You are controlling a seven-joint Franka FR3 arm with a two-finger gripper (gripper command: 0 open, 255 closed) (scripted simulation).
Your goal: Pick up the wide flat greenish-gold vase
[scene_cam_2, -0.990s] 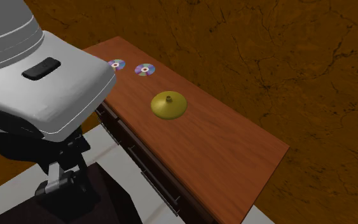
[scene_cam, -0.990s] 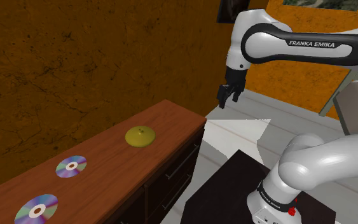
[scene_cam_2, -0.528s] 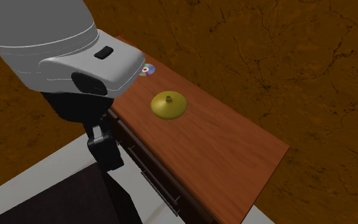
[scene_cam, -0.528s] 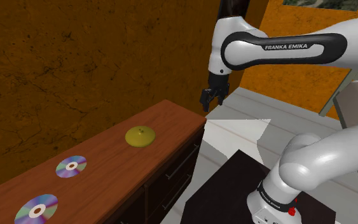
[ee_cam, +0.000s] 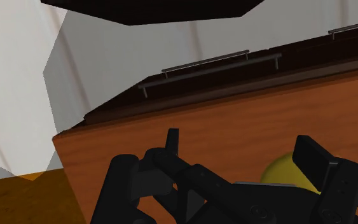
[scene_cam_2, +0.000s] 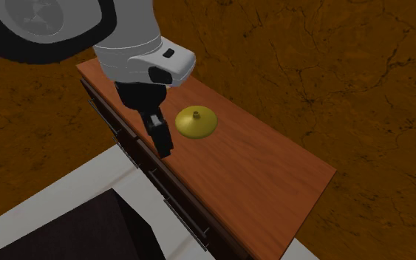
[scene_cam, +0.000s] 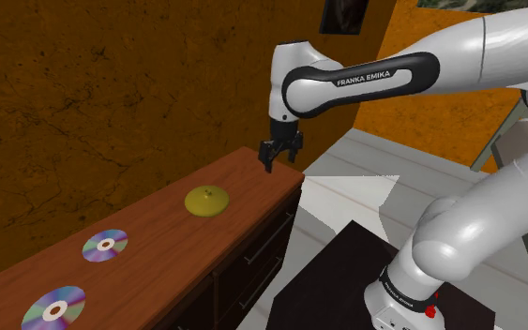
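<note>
the all-black two-finger claw (scene_cam: 279,156) hung open at the end of the white arm (scene_cam: 459,47), its fingers standing apart with nothing between them. in the shoulder view it was poised above the end of a long reddish-brown wooden counter (scene_cam: 158,253), close to the corner by the pale floor (scene_cam: 412,164).

the wide, flat greenish-gold vase (scene_cam: 206,201), a low dome with a small knob at its middle, sat upright on the counter top. it lay near the claw, toward the shoulder view's left of it and lower, and the two did not touch.

in the second exterior view the claw (scene_cam_2: 163,140) pointed down over the counter's (scene_cam_2: 273,185) front edge, just beside the vase (scene_cam_2: 196,122) on that view's left, still apart from it.

in the wrist view the claw (ee_cam: 241,145) looked down on the wood grain of the counter (ee_cam: 171,124). the vase (ee_cam: 280,172) showed as a yellow curve next to one black finger (ee_cam: 317,159), which hid part of it.

two shiny rainbow-tinted discs (scene_cam: 105,246) lay flat on the counter, well beyond the vase from the claw. dark drawer fronts (scene_cam: 252,258) with slim bar handles (ee_cam: 206,63) ran along the counter's front. a mottled brown wall (scene_cam: 112,94) stood behind it, and the arm's black box stand (scene_cam: 337,277) sat at the shoulder view's lower right.
</note>
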